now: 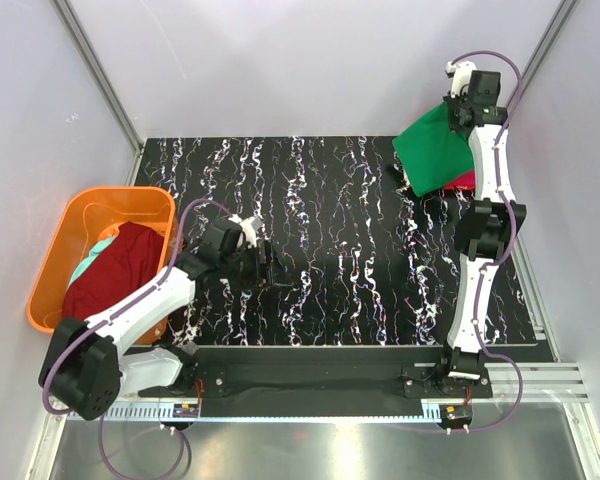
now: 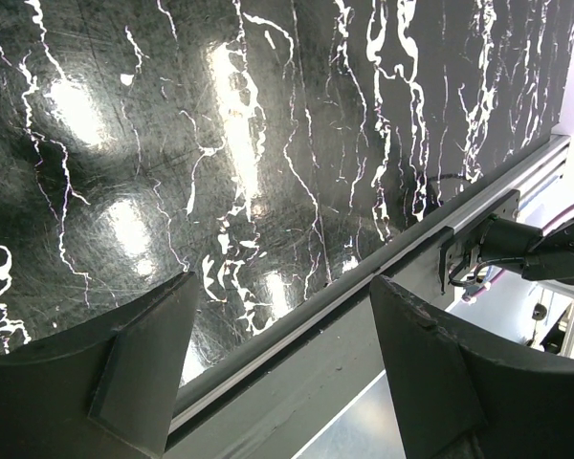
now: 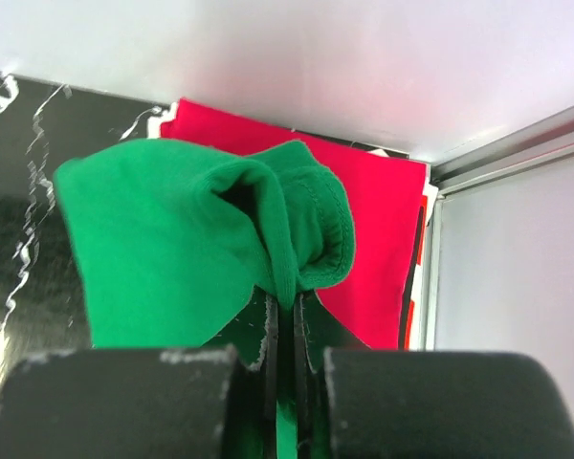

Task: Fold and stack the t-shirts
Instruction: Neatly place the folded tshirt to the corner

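— How far along are you?
— Your right hand is clenched on the green tee, just above the red tee. Your left hand is released.
— What's left?
— The maroon tee, well apart from the red tee, looks unfolded.

- The basket stands at the left edge of the table, just beside the left arm.
- In the basket, the top t-shirt lies on another garment.
- At the far right corner, the flat t-shirt lies on the table.
- The raised t-shirt hangs above it, pinched in the right gripper.
- The left gripper is over the table, to the right of the basket, well apart from the shirts.
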You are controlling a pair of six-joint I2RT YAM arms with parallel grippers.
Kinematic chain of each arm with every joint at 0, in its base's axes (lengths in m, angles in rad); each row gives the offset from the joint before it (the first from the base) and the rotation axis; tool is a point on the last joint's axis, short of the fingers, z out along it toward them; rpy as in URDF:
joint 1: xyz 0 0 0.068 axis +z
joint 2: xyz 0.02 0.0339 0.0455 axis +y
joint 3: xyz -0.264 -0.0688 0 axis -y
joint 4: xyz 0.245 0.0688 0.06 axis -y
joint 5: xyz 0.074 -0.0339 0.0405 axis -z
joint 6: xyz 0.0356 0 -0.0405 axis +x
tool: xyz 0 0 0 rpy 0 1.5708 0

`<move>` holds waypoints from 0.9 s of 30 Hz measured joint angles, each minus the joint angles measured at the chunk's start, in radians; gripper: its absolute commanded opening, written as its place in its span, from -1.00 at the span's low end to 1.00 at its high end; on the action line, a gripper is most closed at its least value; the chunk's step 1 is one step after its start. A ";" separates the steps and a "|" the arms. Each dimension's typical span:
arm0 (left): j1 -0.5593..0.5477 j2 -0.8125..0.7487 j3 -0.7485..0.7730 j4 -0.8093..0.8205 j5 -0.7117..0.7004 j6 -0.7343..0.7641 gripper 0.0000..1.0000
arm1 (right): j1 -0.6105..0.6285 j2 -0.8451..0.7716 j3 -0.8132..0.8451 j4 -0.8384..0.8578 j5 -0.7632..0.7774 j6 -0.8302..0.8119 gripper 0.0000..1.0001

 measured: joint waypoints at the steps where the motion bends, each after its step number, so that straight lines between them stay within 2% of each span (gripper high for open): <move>1: 0.001 0.004 0.000 0.000 0.000 0.000 0.54 | -0.007 0.010 0.004 0.012 -0.009 0.009 -1.00; 8: 0.004 0.043 0.000 0.022 0.016 -0.001 0.54 | -0.070 0.069 0.010 0.100 -0.055 0.123 -1.00; 17: 0.004 0.071 0.000 0.044 0.030 -0.006 0.54 | -0.158 0.150 0.026 0.211 -0.114 0.394 -1.00; 27: 0.006 0.089 0.000 0.061 0.037 -0.008 0.54 | -0.180 0.235 0.050 0.269 -0.135 0.549 -1.00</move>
